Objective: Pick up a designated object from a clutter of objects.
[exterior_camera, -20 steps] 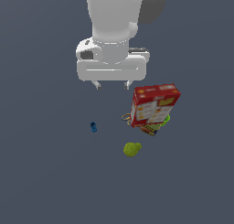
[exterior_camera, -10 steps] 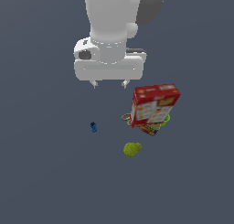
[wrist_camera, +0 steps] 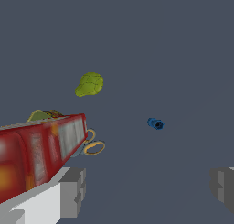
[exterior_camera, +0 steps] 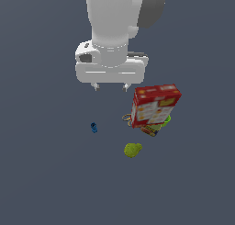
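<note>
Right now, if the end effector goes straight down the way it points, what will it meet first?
Probably only bare floor: the open end effector looks to hang between the blue piece and the red box, though depth is unclear.

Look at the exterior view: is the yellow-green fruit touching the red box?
No. The fruit lies alone on the floor, with a clear gap between it and the red box.

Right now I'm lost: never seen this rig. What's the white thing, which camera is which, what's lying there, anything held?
These are simulator renders. The white bulk is a robot arm; its gripper hangs open and holds nothing. One picture comes from a camera off the arm, the other from a camera on its wrist, looking out between the fingers. On the grey surface lie a red box, yellow scissor handles beside it, a tiny blue piece and, apart from the rest, the yellow-green fruit it should pick up.
</note>
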Controlling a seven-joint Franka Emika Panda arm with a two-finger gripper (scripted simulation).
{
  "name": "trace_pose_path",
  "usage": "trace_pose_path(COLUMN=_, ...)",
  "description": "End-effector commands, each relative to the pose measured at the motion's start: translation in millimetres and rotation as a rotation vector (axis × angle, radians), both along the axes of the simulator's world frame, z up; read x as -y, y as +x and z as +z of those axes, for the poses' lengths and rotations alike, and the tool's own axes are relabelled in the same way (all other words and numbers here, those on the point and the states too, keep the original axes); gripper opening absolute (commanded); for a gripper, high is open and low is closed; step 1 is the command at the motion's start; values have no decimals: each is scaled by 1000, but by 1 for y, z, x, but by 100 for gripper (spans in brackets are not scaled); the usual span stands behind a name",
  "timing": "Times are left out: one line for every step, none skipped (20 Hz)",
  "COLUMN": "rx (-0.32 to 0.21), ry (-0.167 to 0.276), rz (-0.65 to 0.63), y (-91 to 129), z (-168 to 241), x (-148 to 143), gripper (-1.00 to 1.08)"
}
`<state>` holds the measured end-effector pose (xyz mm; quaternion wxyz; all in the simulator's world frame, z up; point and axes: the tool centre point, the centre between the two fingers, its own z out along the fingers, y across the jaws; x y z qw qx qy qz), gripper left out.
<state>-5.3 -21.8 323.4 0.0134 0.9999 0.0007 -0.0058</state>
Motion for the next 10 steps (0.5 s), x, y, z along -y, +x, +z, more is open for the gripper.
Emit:
trace_pose_path(rx=1, ry=1, rz=-28, y=3, z=-4, x=-2, gripper=100)
trace_pose_path(rx=1, ry=2, rz=-41, y=5, z=-5, x=-3, gripper=100)
trace_pose_path(rx=2, ry=3, rz=-56, y=6, z=-7, x=-4, gripper=100)
trace_pose_path(rx=2, ry=4, rz=-72, y=8, z=-9, x=-5, gripper=100)
trace_pose_path(rx=3, ry=4, rz=-89, y=10, z=-12, x=-6, gripper=100)
trace_pose_path(rx=3, ry=5, rz=-107, y=12, z=-14, x=-7, gripper=100)
trace_pose_path(rx=4, ry=6, rz=-127, y=15, z=-16, x=-8, gripper=100)
trace_pose_path(rx=4, ry=7, rz=-147, y=17, z=-19, x=-9, gripper=100)
trace_pose_path(rx=5, ry=8, rz=-169, y=19, z=-22, x=-11, gripper=100)
trace_pose_path(rx=6, ry=9, rz=-192, y=22, z=-25, x=-12, gripper=100)
